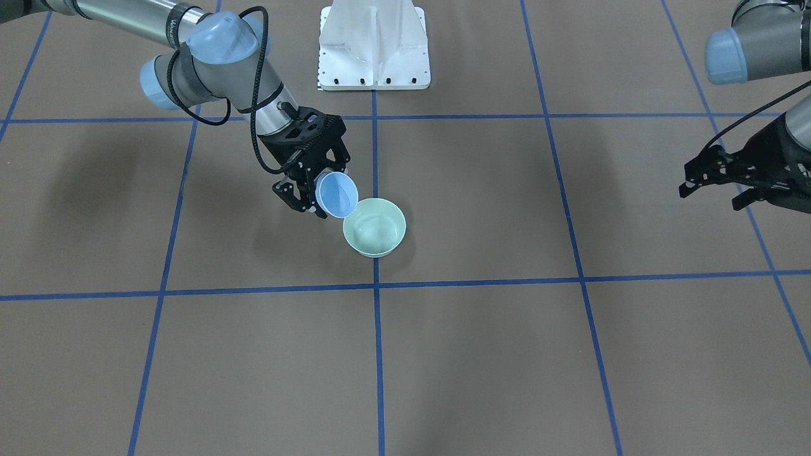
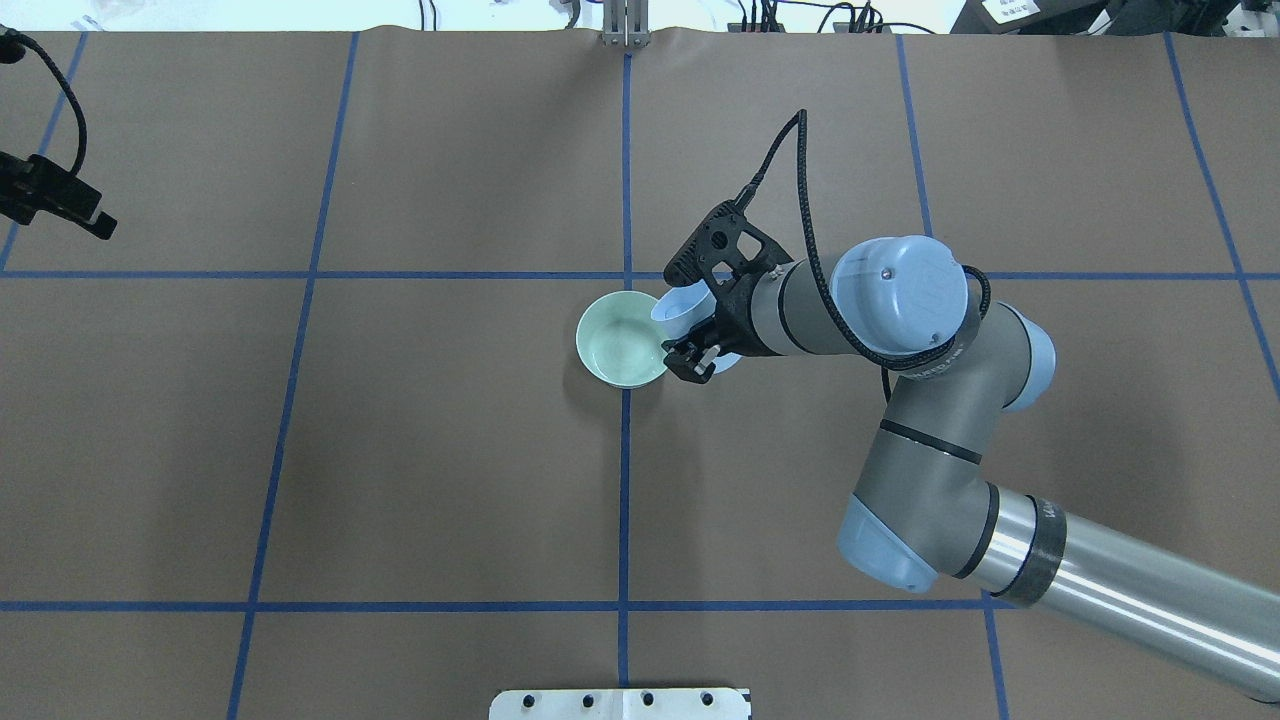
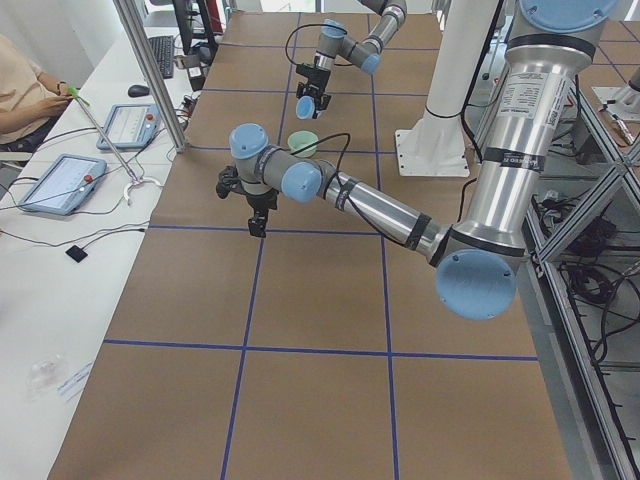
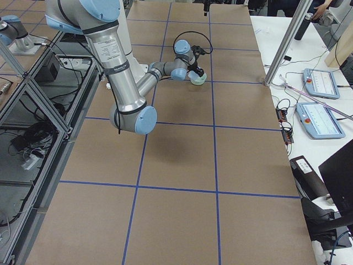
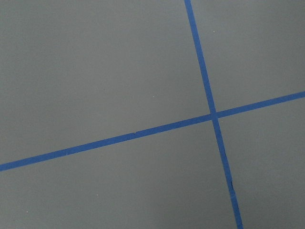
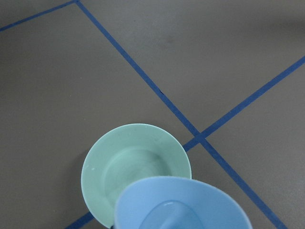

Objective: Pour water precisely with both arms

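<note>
My right gripper [image 1: 308, 201] is shut around the sides of a light blue bowl [image 1: 338, 195]. It holds the bowl tilted steeply, with its lip over the near edge of a mint green bowl [image 1: 374, 251] that stands on the table's centre line. In the right wrist view the blue bowl [image 6: 181, 205] hangs over the green bowl [image 6: 90, 167]. No water shows in the green bowl. In the overhead view my right gripper [image 2: 695, 345] is right beside the green bowl [image 2: 590, 355]. My left gripper [image 1: 709, 190] is open and empty, far off at the table's side.
Brown paper with blue tape grid lines [image 5: 212, 114] covers the table. The white pedestal base [image 1: 374, 44] stands at the robot's edge. Tablets, cables and a seated operator [image 3: 25, 90] are on a side table beyond the left end.
</note>
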Available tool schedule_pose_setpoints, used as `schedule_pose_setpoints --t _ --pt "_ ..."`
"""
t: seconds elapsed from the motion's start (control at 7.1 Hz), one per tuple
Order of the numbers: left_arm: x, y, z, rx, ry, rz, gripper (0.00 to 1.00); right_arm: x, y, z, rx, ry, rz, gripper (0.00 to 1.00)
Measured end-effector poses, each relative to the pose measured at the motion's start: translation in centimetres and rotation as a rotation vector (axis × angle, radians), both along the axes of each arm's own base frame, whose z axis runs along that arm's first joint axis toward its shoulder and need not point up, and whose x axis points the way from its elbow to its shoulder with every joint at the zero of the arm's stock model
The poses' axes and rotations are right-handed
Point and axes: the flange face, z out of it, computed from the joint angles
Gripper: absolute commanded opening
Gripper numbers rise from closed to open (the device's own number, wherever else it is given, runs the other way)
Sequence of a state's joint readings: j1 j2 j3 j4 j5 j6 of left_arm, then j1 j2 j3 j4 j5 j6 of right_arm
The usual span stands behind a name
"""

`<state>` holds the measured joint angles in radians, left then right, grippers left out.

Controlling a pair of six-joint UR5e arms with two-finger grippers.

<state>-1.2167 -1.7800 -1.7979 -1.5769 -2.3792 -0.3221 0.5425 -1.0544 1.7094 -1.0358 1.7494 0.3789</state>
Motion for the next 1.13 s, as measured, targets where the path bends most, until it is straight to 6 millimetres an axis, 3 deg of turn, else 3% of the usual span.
schedule_pose_setpoints --t 0.42,0.7,1.13 --pt "-0.1 0.4 0.7 -0.008 -0.004 0.002 1.00 -1.2 -0.4 -1.9 -0.029 0.096 -0.013 0.00" --pt "-0.1 0.4 0.9 -0.009 -0.005 0.003 1.00 -1.7 -0.2 -2.1 -0.041 0.137 -0.024 0.00" --pt "-0.1 0.4 0.9 -0.009 -0.005 0.004 1.00 -2.6 -0.3 -4.8 -0.071 0.194 -0.033 0.00"
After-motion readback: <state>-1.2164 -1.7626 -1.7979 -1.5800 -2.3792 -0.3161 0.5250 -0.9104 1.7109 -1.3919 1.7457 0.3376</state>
